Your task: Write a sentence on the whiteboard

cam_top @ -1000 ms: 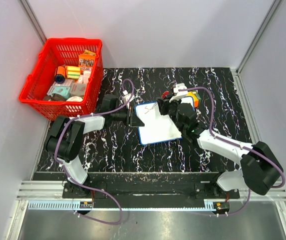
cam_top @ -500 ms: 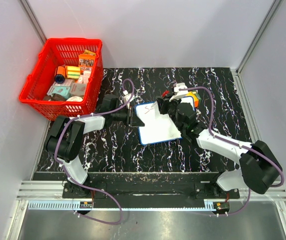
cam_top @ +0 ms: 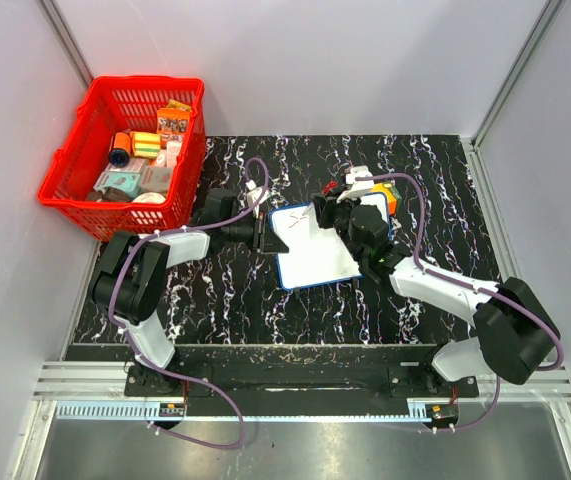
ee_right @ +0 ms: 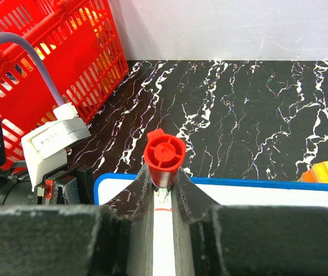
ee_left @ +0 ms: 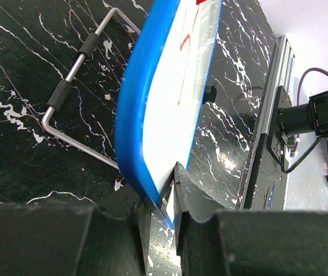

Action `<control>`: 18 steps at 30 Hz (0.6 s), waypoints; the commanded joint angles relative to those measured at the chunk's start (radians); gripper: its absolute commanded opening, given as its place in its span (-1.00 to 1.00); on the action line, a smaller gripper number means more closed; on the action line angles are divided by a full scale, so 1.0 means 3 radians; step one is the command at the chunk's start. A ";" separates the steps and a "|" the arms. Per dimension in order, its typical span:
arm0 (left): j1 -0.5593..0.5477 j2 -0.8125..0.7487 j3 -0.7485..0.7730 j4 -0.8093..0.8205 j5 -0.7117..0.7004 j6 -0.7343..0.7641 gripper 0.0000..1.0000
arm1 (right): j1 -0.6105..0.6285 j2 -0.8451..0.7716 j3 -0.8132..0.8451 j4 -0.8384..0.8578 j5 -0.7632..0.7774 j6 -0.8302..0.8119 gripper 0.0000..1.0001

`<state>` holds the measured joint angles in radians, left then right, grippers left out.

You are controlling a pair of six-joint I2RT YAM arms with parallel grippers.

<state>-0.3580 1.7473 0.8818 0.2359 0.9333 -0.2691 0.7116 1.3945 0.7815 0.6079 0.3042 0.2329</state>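
The whiteboard (cam_top: 317,256), white with a blue frame, lies tilted at the table's middle. My left gripper (cam_top: 264,233) is shut on its left edge; in the left wrist view the jaws (ee_left: 166,192) pinch the blue frame (ee_left: 134,115). My right gripper (cam_top: 331,213) is shut on a red marker (ee_right: 165,152), held tip-down over the board's far part. The right wrist view shows the pads on both sides of the marker (ee_right: 164,184). The sentence is a few short red strokes (cam_top: 311,222) near the board's far left corner; they also show in the left wrist view (ee_left: 185,40) and the right wrist view (ee_right: 162,210).
A red basket (cam_top: 95,210) with several small packets stands at the far left. A small orange box (cam_top: 389,196) lies just behind the right gripper. A wire stand (ee_left: 72,86) lies under the board's edge. The table is black marble-patterned, with walls on three sides.
My right gripper with the marker has barely moved over the board. The left gripper and the board have stayed in place.
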 commanded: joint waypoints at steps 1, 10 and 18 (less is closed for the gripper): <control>-0.0049 -0.0016 0.0001 -0.0132 -0.0406 0.0391 -1.00 | 0.0000 0.0020 0.0115 0.0060 0.0101 -0.0009 -1.00; -0.0049 -0.0016 0.0006 -0.0152 -0.0411 0.0401 -1.00 | 0.0000 0.0030 0.0110 -0.0022 -0.0017 -0.0040 -1.00; -0.0049 -0.0016 0.0006 -0.0157 -0.0411 0.0411 -1.00 | -0.0005 0.0005 0.0080 -0.0073 -0.0058 -0.0055 -1.00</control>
<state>-0.3580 1.7473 0.8822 0.2329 0.9318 -0.2680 0.7116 1.3945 0.7815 0.5983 0.2939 0.2321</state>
